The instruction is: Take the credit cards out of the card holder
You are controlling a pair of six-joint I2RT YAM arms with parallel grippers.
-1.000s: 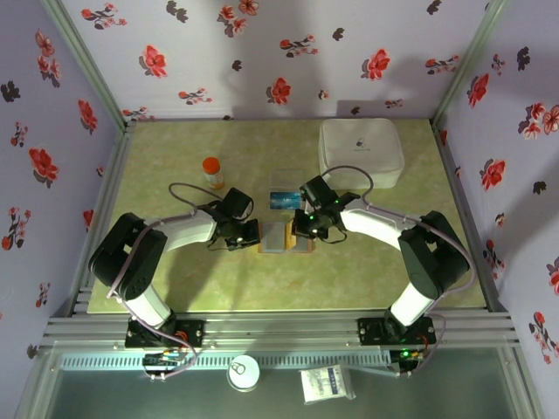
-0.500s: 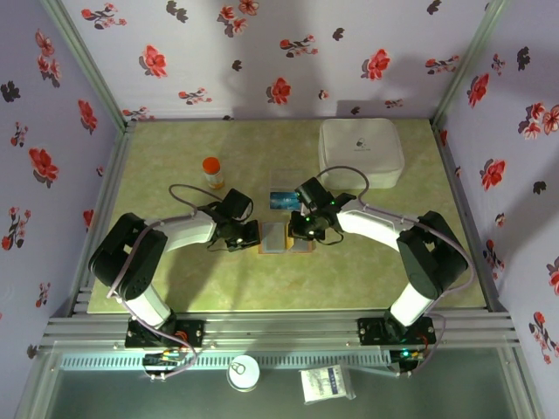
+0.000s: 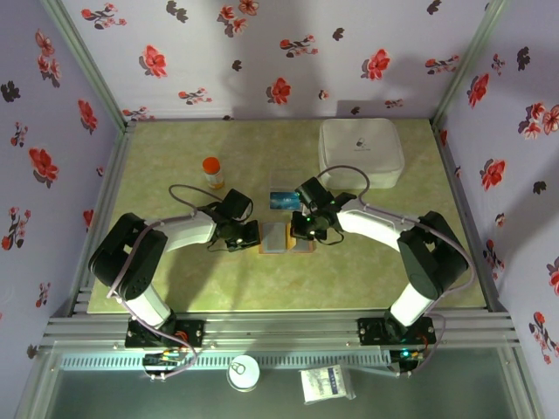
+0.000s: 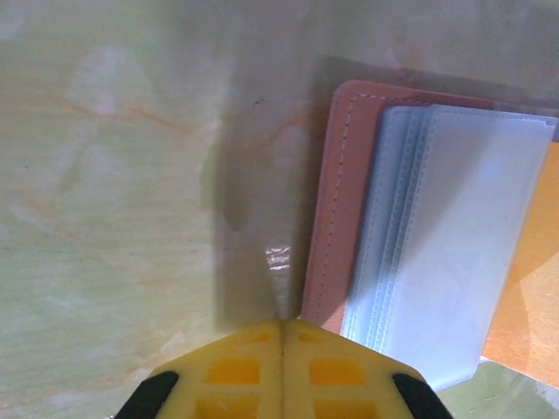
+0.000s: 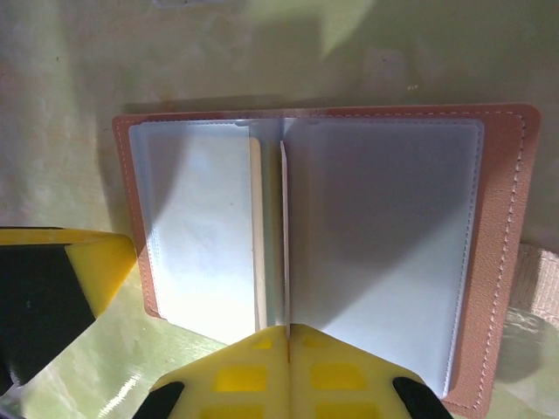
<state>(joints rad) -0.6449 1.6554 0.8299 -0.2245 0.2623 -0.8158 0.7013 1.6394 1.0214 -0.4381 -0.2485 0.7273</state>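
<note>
card holder [image 3: 286,236] lying open mid bench [image 3: 175,148]. other credit cards [image 3: 284,200] already out, flat just behind holder. orange card still upright at holder's middle, so probably near done. left gripper [image 4: 281,325] clenched, empty, at holder's left edge. right gripper [image 5: 286,332] clenched over holder's middle fold, at the orange card.

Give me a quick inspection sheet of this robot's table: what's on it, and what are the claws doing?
Surface: green marbled table; no spills seen.
Job's things: holder lies open and flat; an orange card still stands up from its middle; other cards lie on the table just beyond it.
Clutter: white box at far right; orange-capped bottle left of the cards.
Grippers: left gripper shut, tips beside the holder's tan rim; right gripper shut, tips at the upright orange card, pinch not certain.
Cables: a black loop on each arm, clear of the holder.
Surroundings: floral walls, metal frame.
</note>
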